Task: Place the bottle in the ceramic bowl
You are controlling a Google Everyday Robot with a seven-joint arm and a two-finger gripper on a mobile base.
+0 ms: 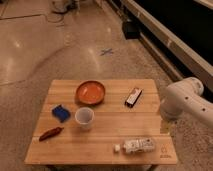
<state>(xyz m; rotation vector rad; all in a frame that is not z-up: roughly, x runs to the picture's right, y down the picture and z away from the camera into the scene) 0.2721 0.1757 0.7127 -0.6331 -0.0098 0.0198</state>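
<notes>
- Overall, the wooden table stood on a polished, speckled floor, seen from above its near edge.
- The bottle lay on its side near the front right corner of the table, its long axis roughly parallel to the front edge and its white cap pointing left.
- Nothing touched the bottle; it lay apart from every other item on the table.
- The ceramic bowl sat upright in the rear half of the table, slightly left of centre. Its glossy orange interior was visible.
- The bottle and the ceramic bowl were well apart, with the white cup roughly between them.
- The white cup stood upright, mouth upward, just in front of the bowl and not touching it.
- A flat black-and-white box lay to the right of the bowl, turned at an angle to the table edges.
- A blue object lay left of the cup, and a dark red elongated object lay near the front left corner.
- The white robot arm was positioned beyond the right edge of the table, level with the middle of that edge. Its lower link reached down beside the edge.
- The gripper could not be made out: only the arm's rounded links were in view, off to the right of the tabletop, so whether the claw was open or closed could not be determined.
- No part of the arm was over the bottle or the bowl.
- A blue cross mark was on the floor behind the table.
</notes>
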